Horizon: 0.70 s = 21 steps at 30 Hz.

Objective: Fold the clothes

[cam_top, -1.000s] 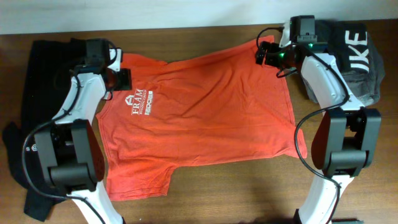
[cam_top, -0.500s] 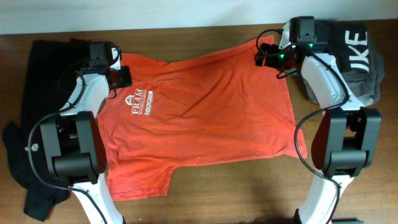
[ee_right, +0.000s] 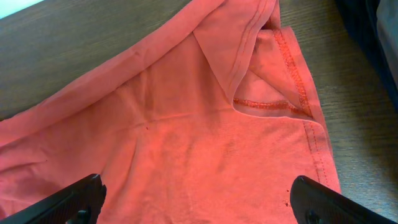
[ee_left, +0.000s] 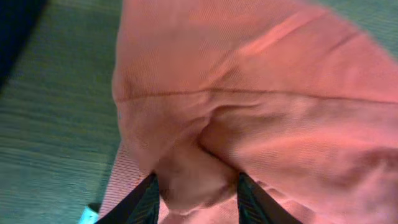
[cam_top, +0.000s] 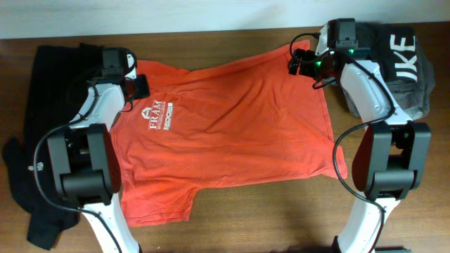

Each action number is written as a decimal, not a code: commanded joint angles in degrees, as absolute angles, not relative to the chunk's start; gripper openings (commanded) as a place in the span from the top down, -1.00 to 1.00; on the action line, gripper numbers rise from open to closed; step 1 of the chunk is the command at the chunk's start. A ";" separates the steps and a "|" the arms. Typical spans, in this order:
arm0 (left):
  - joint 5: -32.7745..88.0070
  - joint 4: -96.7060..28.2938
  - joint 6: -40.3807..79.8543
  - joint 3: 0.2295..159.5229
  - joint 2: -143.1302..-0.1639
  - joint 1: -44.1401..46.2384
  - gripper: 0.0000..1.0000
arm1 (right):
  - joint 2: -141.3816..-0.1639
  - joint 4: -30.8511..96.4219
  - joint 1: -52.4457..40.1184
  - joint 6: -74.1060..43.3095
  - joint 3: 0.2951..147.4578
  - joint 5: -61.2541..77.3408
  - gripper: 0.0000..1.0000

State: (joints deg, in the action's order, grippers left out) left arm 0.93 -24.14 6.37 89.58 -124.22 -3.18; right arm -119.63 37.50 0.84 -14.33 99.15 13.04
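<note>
The orange-red T-shirt (cam_top: 232, 133) lies spread, front up, across the middle of the wooden table (cam_top: 246, 225), its white chest lettering (cam_top: 156, 118) towards its left part and one short sleeve sticking out at its near-left corner.

The left gripper (cam_top: 140, 86) sits at the shirt's far-left corner, just beyond the lettering. In the left wrist view its two dark fingers (ee_left: 148, 198) are drawn partway together with a bulging fold of the orange cloth filling the gap and pressing against both, but they are still closing and do not have hold of the shirt yet. The fabric around that fold is rucked into soft ridges, and bare table shows just past the shirt's edge.

The right gripper (cam_top: 297, 63) is at the shirt's far-right corner. Its fingers (ee_right: 81, 196) stand spread wide, one at each lower corner of the right wrist view, with flat cloth below them and nothing gripped. Just ahead of them the shirt's edge is turned over on itself, with a stitched hem showing in the fold.

A long black garment (cam_top: 49, 91) lies to the left of the shirt, partly under the left arm. A dark grey garment with white letters (cam_top: 401, 63) is heaped off the shirt's far-right corner, beside the right arm
</note>
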 commanded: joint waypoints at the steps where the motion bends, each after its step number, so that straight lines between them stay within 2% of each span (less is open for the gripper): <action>1: -0.03 -23.24 9.43 90.06 -126.43 -3.27 0.16 | -119.35 37.58 0.38 -13.72 99.55 13.30 -0.99; 7: -0.05 -21.02 9.41 90.06 -126.45 -3.27 0.19 | -119.35 37.60 0.38 -13.72 99.55 13.30 -0.99; 12: 0.01 -19.11 9.43 90.06 -126.41 -3.11 0.68 | -119.37 37.71 0.38 -13.69 99.55 13.26 -0.98; 16: 0.05 -19.20 9.41 91.83 -126.15 -3.11 0.97 | -119.37 37.87 0.38 -12.32 99.55 12.91 -0.98; 21: 0.05 -20.27 9.41 95.77 -125.29 -3.11 0.99 | -119.37 38.41 0.38 -12.21 99.55 12.86 -0.98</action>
